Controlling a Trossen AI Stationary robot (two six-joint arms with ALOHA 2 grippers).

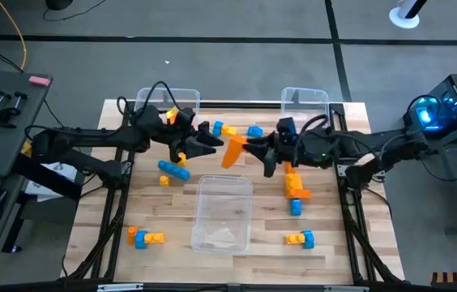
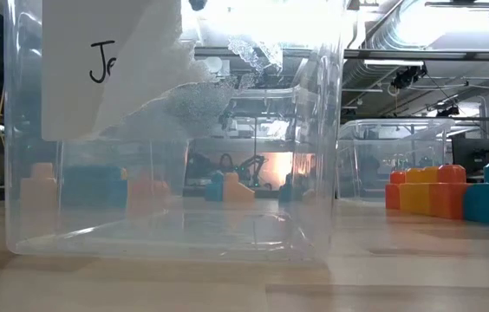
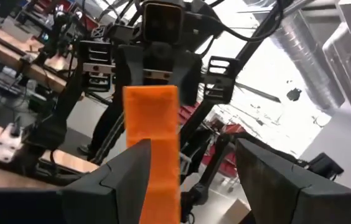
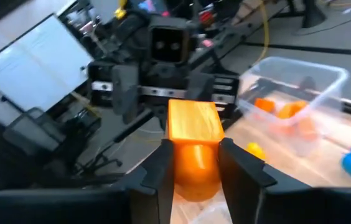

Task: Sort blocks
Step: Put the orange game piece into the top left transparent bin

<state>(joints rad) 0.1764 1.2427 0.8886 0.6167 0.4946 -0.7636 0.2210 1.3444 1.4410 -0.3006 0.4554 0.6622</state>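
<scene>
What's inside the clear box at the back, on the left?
That box has orange blocks in it. The left arm passes over part of it, so any others are hidden.

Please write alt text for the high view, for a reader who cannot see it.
Above a wooden table, the left end effector and the right end effector meet at one orange block. A clear bin lies below them, with small block clusters scattered around.

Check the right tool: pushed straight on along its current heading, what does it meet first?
Most likely the left tool. The right tool points across the table at it, shut on the near end of the long orange plastic block. The left tool's fingers look open beside the block. Depth is uncertain.
</scene>
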